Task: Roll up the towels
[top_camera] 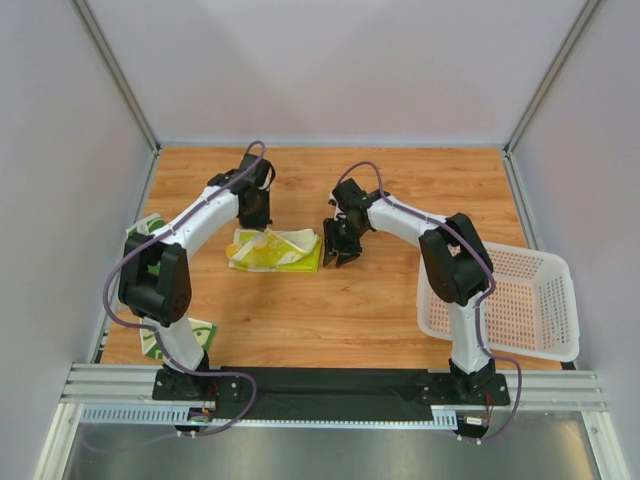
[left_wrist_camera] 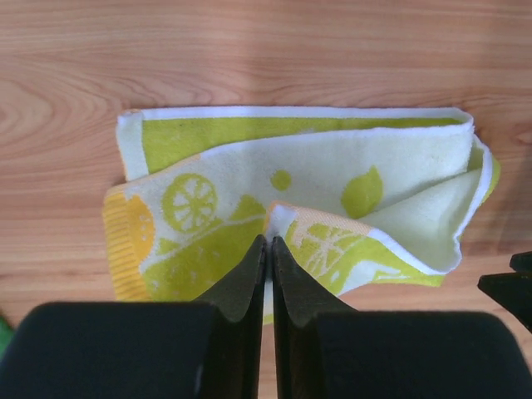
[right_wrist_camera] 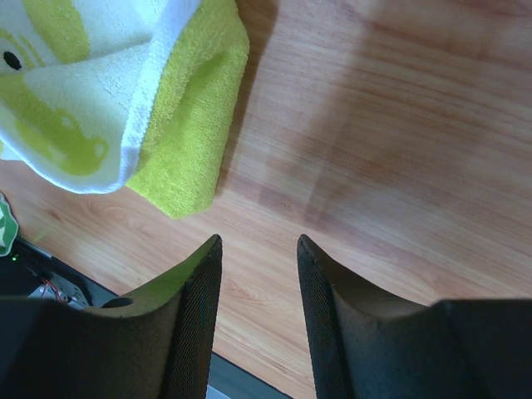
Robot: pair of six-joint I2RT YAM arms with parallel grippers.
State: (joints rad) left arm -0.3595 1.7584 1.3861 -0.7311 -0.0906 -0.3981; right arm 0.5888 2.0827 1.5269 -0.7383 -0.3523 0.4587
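One soft, limp towel is pinched at its hem between left gripper jaws; right gripper jaws spread, empty.

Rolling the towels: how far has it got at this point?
Done: nothing is rolled yet. In hand: the pale yellow towel lies loosely folded on the table, and the left tool is pinched on one edge; the right tool hangs open beside its end. Left: rolling it, then the green and white towel, lying at the table's left edge, mostly hidden under the left arm.
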